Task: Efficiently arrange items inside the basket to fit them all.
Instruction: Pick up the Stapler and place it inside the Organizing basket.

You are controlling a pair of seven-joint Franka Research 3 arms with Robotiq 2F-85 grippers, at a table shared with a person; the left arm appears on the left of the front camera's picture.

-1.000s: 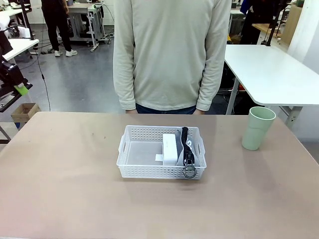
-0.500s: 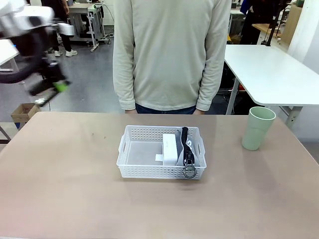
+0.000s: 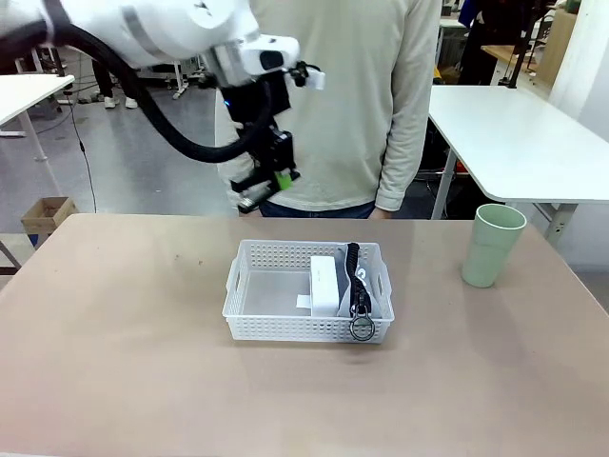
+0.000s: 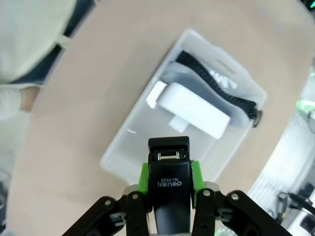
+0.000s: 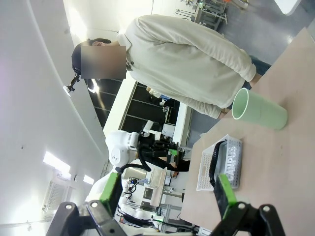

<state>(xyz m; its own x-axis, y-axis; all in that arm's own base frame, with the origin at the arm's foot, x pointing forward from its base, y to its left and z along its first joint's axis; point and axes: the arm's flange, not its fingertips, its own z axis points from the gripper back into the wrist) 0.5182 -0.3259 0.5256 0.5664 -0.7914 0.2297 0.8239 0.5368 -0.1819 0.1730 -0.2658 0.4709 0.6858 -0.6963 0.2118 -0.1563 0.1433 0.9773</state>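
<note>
The white basket (image 3: 249, 286) sits mid-table, also seen from above in the left wrist view (image 4: 129, 147). Inside it a white boxy device (image 3: 325, 283) stands next to a grey pouch (image 3: 373, 293) with a black zipper, both at the right end. The left end of the basket is bare. My left gripper (image 3: 265, 188) hangs above the basket's far left corner, shut on a small black stapler (image 4: 169, 167). A pale green cup (image 3: 493, 245) stands upright on the table at the right. My right gripper (image 5: 167, 194) is open, far from the basket, with nothing between its fingers.
A person in a cream sweater (image 3: 328, 105) stands at the table's far edge behind the basket, arms down. The brown table (image 3: 124, 333) has free room left, right and in front of the basket. A white table (image 3: 519, 133) stands behind at the right.
My left arm has swung in from the far left to above the basket's far side, carrying the stapler. Basket, its contents and the cup have not moved.
</note>
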